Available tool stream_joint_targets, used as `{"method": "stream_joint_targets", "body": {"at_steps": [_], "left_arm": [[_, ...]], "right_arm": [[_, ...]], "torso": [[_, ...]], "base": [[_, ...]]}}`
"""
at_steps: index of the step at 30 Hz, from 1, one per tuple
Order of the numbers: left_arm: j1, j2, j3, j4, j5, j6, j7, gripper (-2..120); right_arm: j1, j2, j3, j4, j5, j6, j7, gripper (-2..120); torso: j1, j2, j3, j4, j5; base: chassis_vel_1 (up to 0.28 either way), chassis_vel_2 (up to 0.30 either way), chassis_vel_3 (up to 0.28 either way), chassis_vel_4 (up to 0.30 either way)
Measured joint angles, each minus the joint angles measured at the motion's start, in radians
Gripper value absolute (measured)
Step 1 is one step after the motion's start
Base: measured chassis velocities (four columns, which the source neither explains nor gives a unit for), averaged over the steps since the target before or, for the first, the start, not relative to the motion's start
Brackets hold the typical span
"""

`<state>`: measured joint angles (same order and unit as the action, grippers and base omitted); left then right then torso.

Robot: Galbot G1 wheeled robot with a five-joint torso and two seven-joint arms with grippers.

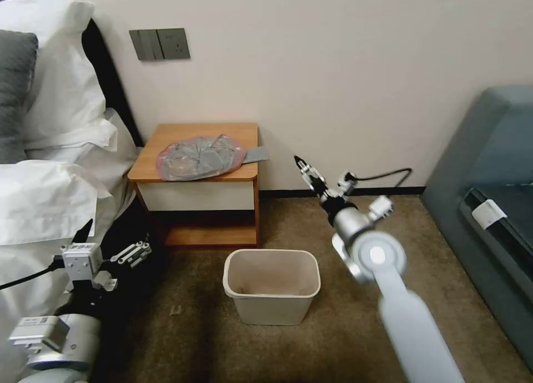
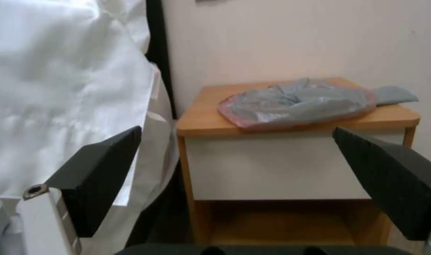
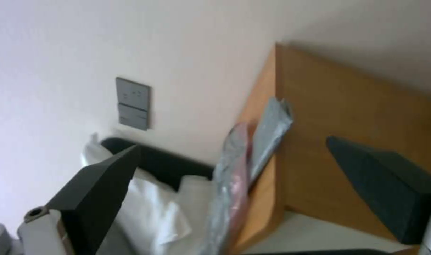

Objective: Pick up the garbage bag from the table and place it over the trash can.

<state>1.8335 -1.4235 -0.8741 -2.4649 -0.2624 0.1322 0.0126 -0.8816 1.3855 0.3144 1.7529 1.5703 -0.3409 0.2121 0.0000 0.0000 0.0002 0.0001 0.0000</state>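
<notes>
**Garbage bag flat on the nightstand, both grippers clear of it**

Garbage bag (image 1: 200, 158) spread flat on top of the table (image 1: 166, 136), crinkled grey film with a pink-red rim around a rounded outline. Long axis lying across the tabletop, roughly parallel to the wall; a narrow grey tail (image 1: 255, 154) pointing toward the robot's right and overhanging the table's right edge. Same bag from the left wrist view (image 2: 298, 102), tail extending past the table's (image 2: 201, 120) far corner; from the right wrist view seen nearly edge-on (image 3: 234, 170) against the tabletop (image 3: 348, 141).

Trash can (image 1: 272, 286) upright on the carpet (image 1: 183, 338), in front of the table and slightly to its right, apart from it, mouth open upward.

Right gripper (image 1: 302, 162) raised beside the table's right side, near the bag's tail but not touching it; fingers spread apart, nothing between them, as shown in the right wrist view (image 3: 232, 166).

Left gripper (image 1: 111, 241) low at the robot's left, beside the bed linen (image 1: 44, 200), well apart from the table; fingers wide apart and empty, as in the left wrist view (image 2: 236, 145).

Wall switch plate (image 1: 160, 44) above the table.
</notes>
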Motion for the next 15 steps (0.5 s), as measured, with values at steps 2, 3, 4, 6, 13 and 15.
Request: {"method": "stream_joint_targets", "body": {"at_steps": [2, 3, 4, 6, 13, 15], "left_arm": [[0.002, -0.003, 0.0, -0.001, -0.001, 0.0, 0.0, 100], [0.004, -0.004, 0.0, -0.002, -0.002, 0.0, 0.0, 100], [0.007, -0.004, 0.0, -0.005, -0.002, 0.0, 0.0, 100], [0.01, -0.005, 0.0, -0.007, -0.003, 0.0, 0.0, 100], [0.039, -0.019, 0.003, -0.018, 0.014, -0.013, 0.004, 100], [0.044, -0.019, 0.001, -0.021, 0.016, -0.015, 0.006, 100]], "right_arm": [[0.026, 0.001, 0.002, -0.038, 0.058, -0.01, -0.006, 100], [0.04, 0.002, 0.002, -0.06, 0.083, -0.015, -0.009, 100], [0.062, 0.003, 0.002, -0.1, 0.108, -0.022, -0.021, 100], [0.079, 0.005, 0.001, -0.132, 0.118, -0.028, -0.03, 100], [0.198, 0.053, -0.026, -0.361, 0.068, -0.053, -0.087, 100], [0.221, 0.066, -0.032, -0.409, 0.045, -0.054, -0.102, 100]], "torso": [[0.0, 0.0, 0.0, 0.0, -0.0001], [0.0, 0.0, 0.0, -0.0001, -0.0001], [0.0, 0.0, 0.0, -0.0001, 0.0], [0.0, 0.0, 0.0, -0.0002, 0.0], [0.0, 0.0, 0.0, 0.0, 0.0], [0.0, 0.0, 0.0, -0.0001, 0.0]], "base": [[0.0, 0.0, 0.0, 0.0], [0.0, 0.0, 0.0, 0.0], [0.0, 0.0, 0.0, 0.0], [0.0, 0.0, 0.0, 0.0], [0.0, 0.0, 0.0, 0.0], [0.0, 0.0, 0.0, 0.0]]}}
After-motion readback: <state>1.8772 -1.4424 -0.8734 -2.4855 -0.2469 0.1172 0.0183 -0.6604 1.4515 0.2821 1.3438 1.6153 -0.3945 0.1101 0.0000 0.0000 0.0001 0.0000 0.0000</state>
